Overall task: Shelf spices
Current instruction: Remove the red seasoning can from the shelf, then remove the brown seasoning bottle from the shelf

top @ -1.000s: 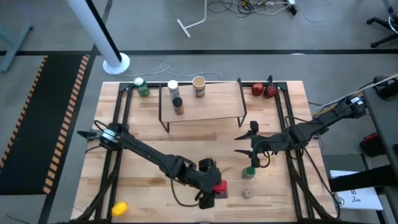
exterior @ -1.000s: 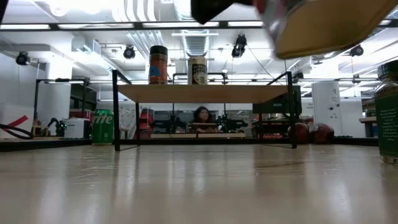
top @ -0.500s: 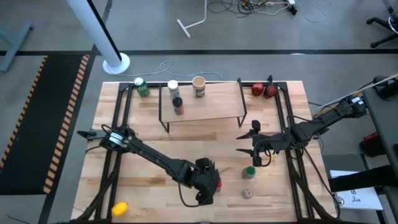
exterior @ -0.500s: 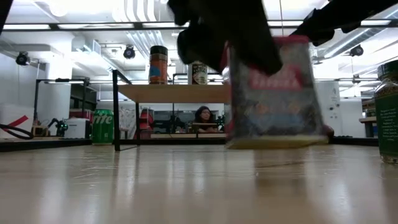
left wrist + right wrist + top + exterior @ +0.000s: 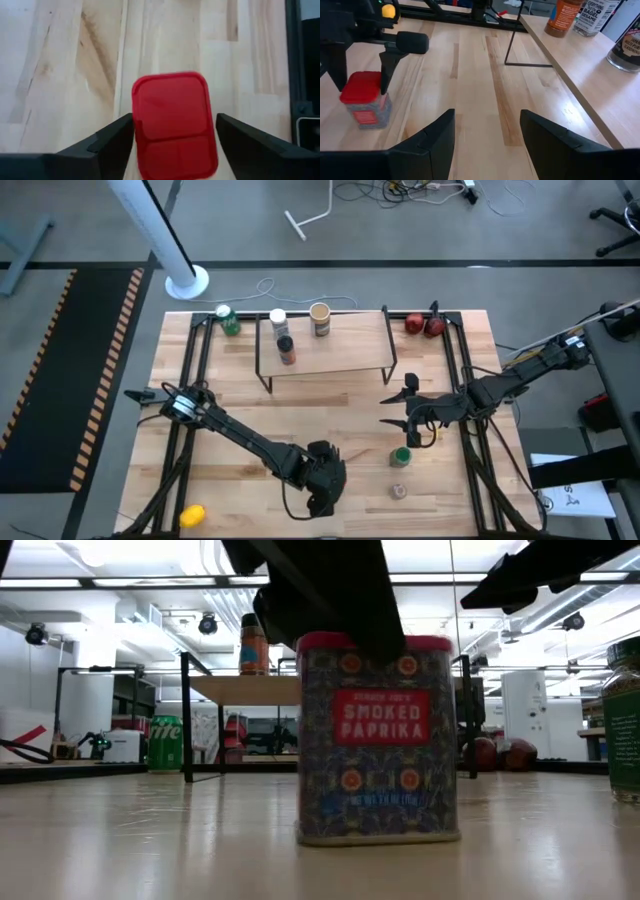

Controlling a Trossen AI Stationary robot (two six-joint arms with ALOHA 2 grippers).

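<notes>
The pale wooden table (image 5: 250, 420) carries everything, with the shelf (image 5: 330, 355) standing at its far middle on thin black legs. On the shelf's flat top stand three spices: the white-capped jar (image 5: 278, 321), the dark-capped brown jar (image 5: 286, 348) just in front of it, and the tan round-lidded tub (image 5: 320, 318) a little to their right. The left arm reaches across the near part of the table, and its left gripper (image 5: 172, 131) hangs straight above the red square tin (image 5: 378, 738), which stands upright on the table near the front edge, well apart from the shelf. In the left wrist view the jaws stand open, one finger (image 5: 107, 142) to each side of the tin's red lid; a finger may brush a side, though contact cannot be judged from here. The right gripper (image 5: 396, 411) hovers over the table right of centre, in front of the shelf's right end, its jaws spread wide and holding nothing. Just in front of it the green-capped jar (image 5: 400, 457) stands on the table, and nearer the front edge sits the small clear grey-capped jar (image 5: 398, 491), both to the right of the tin.
</notes>
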